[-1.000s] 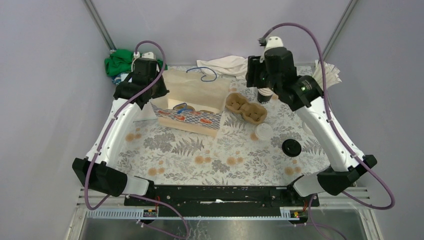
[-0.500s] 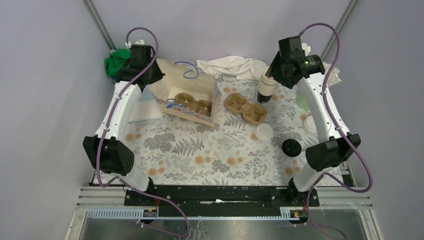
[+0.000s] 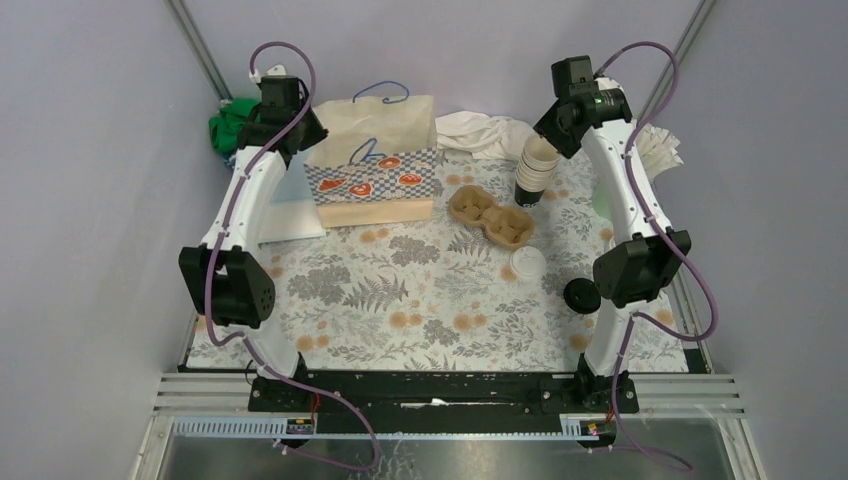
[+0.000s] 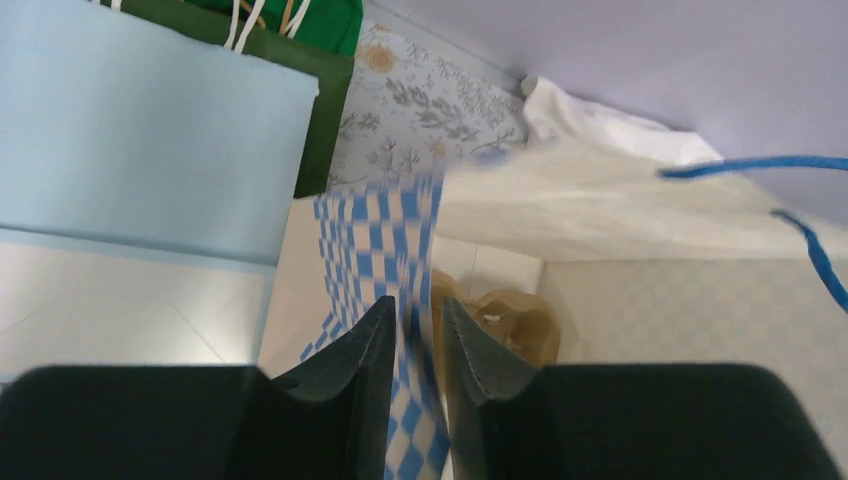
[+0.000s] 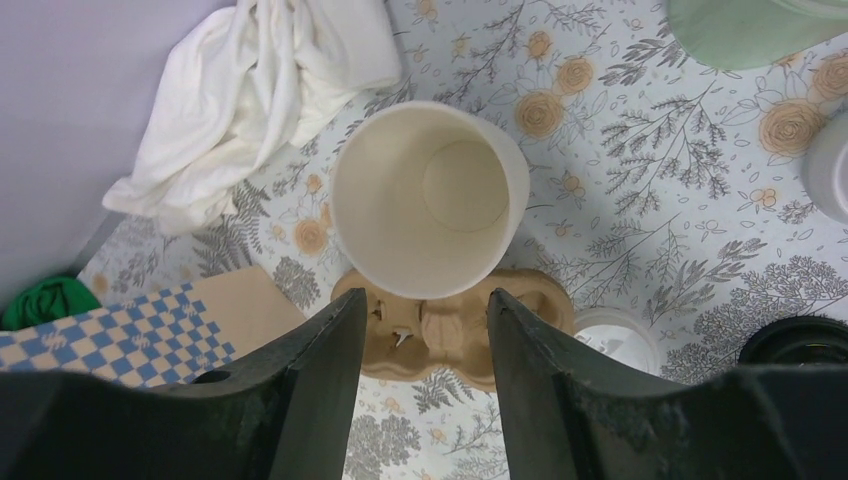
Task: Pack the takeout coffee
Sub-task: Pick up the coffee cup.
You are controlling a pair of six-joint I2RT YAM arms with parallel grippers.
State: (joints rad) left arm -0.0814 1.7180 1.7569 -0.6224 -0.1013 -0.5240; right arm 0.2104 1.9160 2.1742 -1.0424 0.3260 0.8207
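Hovering half open and empty, the right gripper (image 5: 425, 305) hangs over stacked paper cups (image 5: 430, 195); the left gripper (image 4: 417, 310), barely parted, straddles a checkered paper bag (image 4: 385, 230) holding a pulp carrier (image 4: 505, 320).

The cups (image 5: 430, 195) look matt paper, the carrier (image 3: 492, 217) rough pulp (egg-box grain), the rag (image 5: 255, 90) soft cloth.

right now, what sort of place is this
Probably a lab robot cell staged as a takeout packing bench: bare walls around a floral tablecloth, with a stack of paper cups, a pulp cup carrier and a checked paper bag.
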